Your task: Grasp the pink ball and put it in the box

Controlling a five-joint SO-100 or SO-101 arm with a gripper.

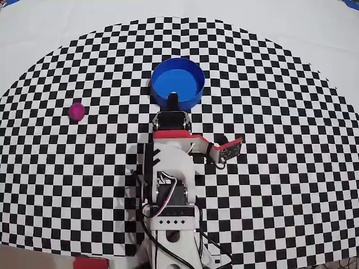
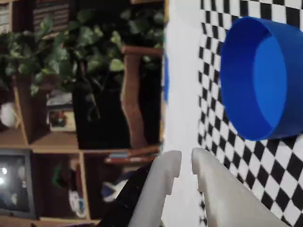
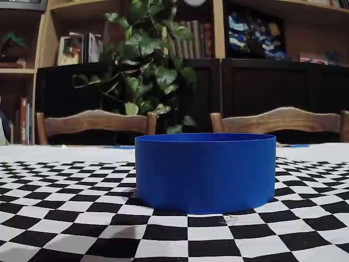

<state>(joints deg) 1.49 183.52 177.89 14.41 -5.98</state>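
Note:
The pink ball (image 1: pixel 77 111) lies on the checkered mat at the left of the overhead view, well apart from the arm; the wrist and fixed views do not show it. The box (image 1: pixel 185 84) is a round blue open container with nothing in it, standing in the upper middle of the mat. It also fills the upper right of the wrist view (image 2: pixel 246 80) and the centre of the fixed view (image 3: pixel 204 172). My gripper (image 1: pixel 173 100) hovers at the box's near wall. Its white fingers (image 2: pixel 186 158) stand almost together, only a narrow slit between them, holding nothing.
The arm's base (image 1: pixel 168 224) sits at the mat's near edge, with cables trailing from it. A checkered mat (image 1: pixel 291 168) covers a white tablecloth (image 1: pixel 314 28). Beyond the table stand wooden chairs (image 3: pixel 95 123), a leafy plant (image 3: pixel 147 71) and bookshelves.

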